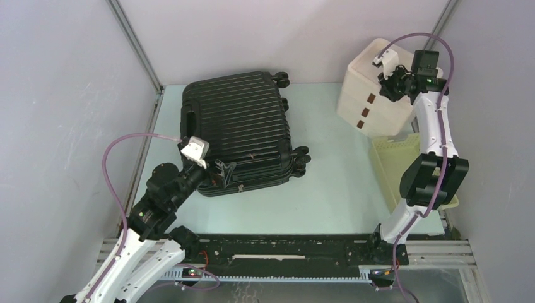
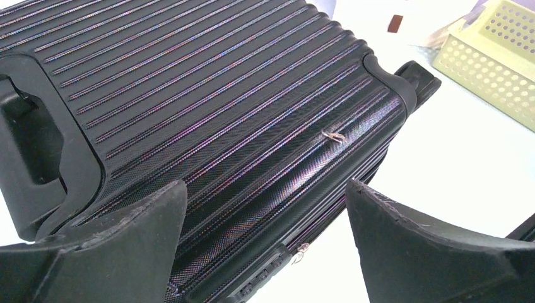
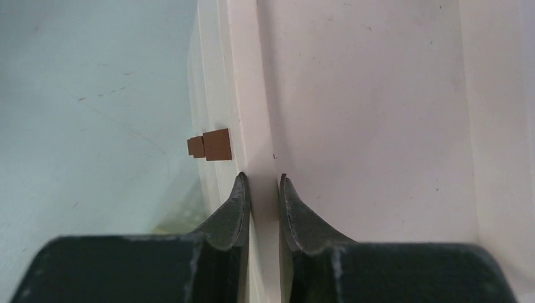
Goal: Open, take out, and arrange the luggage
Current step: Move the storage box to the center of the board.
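Luggage [image 1: 236,126] lies flat and closed at the table's [image 1: 334,189] left rear, but moving the white box is the step in hand: left gripper [image 2: 266,186] gapes wide at its near edge and next likely needs the zip pull, while right gripper [image 3: 260,180] pinches the box's [image 3: 366,95] top edge

Left wrist view: luggage [image 2: 208,95] cut at top and left, basket [image 2: 498,69] at right. Top view: right arm hides part of basket at table [image 1: 340,189] right edge. Right gripper [image 3: 260,180] pinches drawer box [image 3: 366,95] rim (box overruns view).
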`<action>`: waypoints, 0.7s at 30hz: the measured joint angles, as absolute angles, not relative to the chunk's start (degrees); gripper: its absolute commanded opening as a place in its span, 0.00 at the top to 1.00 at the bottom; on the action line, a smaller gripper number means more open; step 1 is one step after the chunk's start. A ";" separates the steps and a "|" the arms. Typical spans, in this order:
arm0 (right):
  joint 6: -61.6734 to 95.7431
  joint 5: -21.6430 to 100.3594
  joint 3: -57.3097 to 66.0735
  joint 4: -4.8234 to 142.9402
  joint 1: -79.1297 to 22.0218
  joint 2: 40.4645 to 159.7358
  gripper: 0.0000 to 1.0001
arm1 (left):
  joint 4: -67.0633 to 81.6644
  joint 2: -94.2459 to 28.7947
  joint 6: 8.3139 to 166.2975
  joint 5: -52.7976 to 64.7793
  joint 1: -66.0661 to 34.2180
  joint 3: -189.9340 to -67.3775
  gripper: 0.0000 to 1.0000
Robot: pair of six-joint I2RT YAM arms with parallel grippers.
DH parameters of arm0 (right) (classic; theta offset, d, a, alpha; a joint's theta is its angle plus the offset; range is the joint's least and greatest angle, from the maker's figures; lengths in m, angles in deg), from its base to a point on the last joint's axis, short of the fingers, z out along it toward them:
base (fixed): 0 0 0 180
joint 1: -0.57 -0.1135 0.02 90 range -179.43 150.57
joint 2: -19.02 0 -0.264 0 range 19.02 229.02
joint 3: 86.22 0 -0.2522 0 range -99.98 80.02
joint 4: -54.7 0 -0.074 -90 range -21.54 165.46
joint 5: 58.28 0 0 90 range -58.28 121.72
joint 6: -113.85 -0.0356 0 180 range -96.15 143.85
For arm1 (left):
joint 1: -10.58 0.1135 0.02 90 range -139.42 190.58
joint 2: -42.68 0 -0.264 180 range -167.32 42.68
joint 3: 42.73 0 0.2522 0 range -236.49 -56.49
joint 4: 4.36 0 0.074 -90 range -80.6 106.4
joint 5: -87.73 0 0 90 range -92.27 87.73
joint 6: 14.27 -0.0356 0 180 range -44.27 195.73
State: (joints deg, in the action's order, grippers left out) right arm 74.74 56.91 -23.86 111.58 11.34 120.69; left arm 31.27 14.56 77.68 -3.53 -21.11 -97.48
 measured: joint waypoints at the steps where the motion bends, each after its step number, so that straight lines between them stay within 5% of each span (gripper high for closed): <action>1: 73.80 55.92 -23.60 110.53 11.67 120.69 0.83 | 31.27 14.56 77.68 -3.53 -21.11 -97.48 0.01; 9: 66.77 48.71 -22.96 109.52 12.08 120.42 0.17 | 31.27 14.56 77.68 -3.55 -21.11 -97.48 0.00; 14: 65.52 44.54 -21.24 113.24 8.15 115.57 0.03 | 31.29 14.32 77.73 -3.72 -21.11 -97.48 0.00; 21: 65.08 53.41 -16.41 115.99 -9.62 102.98 0.00 | 31.29 14.34 79.28 -6.26 -17.65 -97.48 0.00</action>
State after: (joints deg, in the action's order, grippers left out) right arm 65.08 53.41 -16.41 115.99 -9.62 102.98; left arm 31.29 14.34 79.28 -6.26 -17.65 -97.48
